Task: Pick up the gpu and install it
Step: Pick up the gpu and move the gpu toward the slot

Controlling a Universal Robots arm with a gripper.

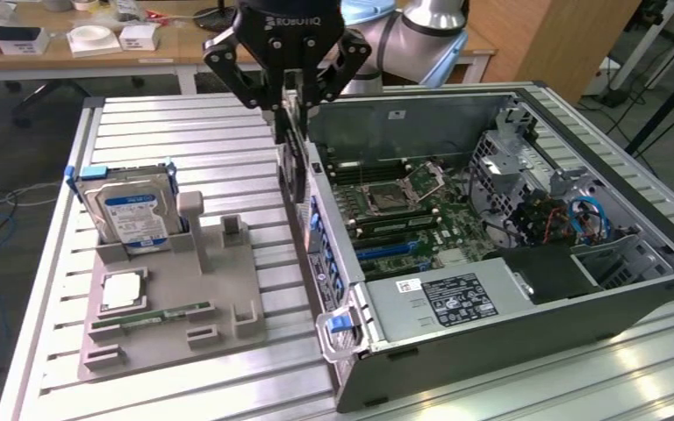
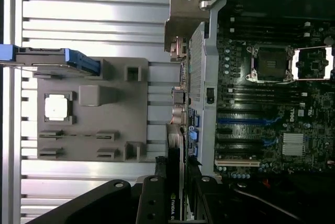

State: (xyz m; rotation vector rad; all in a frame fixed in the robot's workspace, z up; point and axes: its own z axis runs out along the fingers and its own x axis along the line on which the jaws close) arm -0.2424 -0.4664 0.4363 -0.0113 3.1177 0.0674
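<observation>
Currently tool [image 1: 291, 107] clenched on gpu [image 1: 294, 162], card hanging edge-on just beside open computer case [image 1: 525, 263] wall, above tabletop [image 1: 197, 132]. Likely light, stiff, fragile; hold by board edges, off components.

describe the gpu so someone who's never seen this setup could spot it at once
Find the open computer case on the slatted metal table; the gripper hangs over its wall on the exterior view's left. The gpu is the thin dark card clamped edge-on in that gripper, hanging upright, whereas the hard drive sits in the grey holder.
</observation>
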